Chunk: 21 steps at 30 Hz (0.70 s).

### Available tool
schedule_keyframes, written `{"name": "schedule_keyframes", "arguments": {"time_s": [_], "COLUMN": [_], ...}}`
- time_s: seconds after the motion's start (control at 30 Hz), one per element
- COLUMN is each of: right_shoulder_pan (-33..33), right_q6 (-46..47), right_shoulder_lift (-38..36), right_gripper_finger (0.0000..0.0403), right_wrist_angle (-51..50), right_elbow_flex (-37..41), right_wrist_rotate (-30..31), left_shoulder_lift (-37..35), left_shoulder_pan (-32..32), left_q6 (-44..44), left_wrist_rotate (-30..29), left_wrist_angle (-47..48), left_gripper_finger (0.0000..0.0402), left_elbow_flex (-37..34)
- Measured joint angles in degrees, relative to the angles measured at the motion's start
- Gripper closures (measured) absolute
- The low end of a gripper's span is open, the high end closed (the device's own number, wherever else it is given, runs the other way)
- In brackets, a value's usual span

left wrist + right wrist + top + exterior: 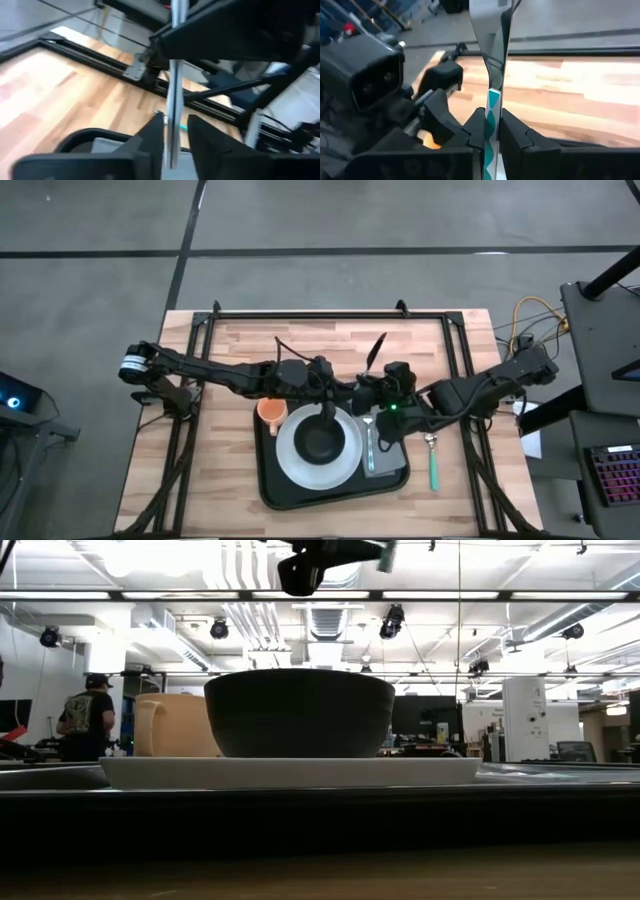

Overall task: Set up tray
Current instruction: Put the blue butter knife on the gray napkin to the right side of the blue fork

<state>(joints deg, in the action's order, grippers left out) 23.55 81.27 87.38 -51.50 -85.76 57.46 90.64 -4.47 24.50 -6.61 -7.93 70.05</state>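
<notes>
Black tray (272,486), white plate (290,465), orange cup (271,412)

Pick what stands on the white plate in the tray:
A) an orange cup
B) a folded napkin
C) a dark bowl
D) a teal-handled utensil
C: the dark bowl sits in the middle of the plate in the high view, and the low view shows it resting on the plate.
</notes>
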Motion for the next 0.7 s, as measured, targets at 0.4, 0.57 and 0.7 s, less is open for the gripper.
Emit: {"name": "schedule_keyframes", "arguments": {"time_s": [0.4,0.57,0.7], "right_shoulder_pan": [1.97,2.15,2.75], "right_q6": [3.57,5.17,5.28], "right_shoulder_lift": [-2.39,-2.26,-3.08], "right_gripper_finger": [0.0383,0.0383,0.0383], "right_wrist_angle": [-6.12,-6.25,-3.53], "right_elbow_flex": [1.06,6.83,11.85], "right_wrist_rotate": [-22.61,-37.53,-43.25], "left_shoulder_lift": [-6.60,-10.80,-14.05], "left_shoulder_pan": [0.31,0.48,0.42], "left_q6": [-5.23,-8.99,-8.89], "left_wrist_rotate": [8.21,8.04,8.10], "left_wrist_angle": [4.51,9.46,10.82], "left_gripper_finger": [0.0264,0.0262,0.0261], "left_elbow_flex": [-0.10,-0.10,-0.10]}}
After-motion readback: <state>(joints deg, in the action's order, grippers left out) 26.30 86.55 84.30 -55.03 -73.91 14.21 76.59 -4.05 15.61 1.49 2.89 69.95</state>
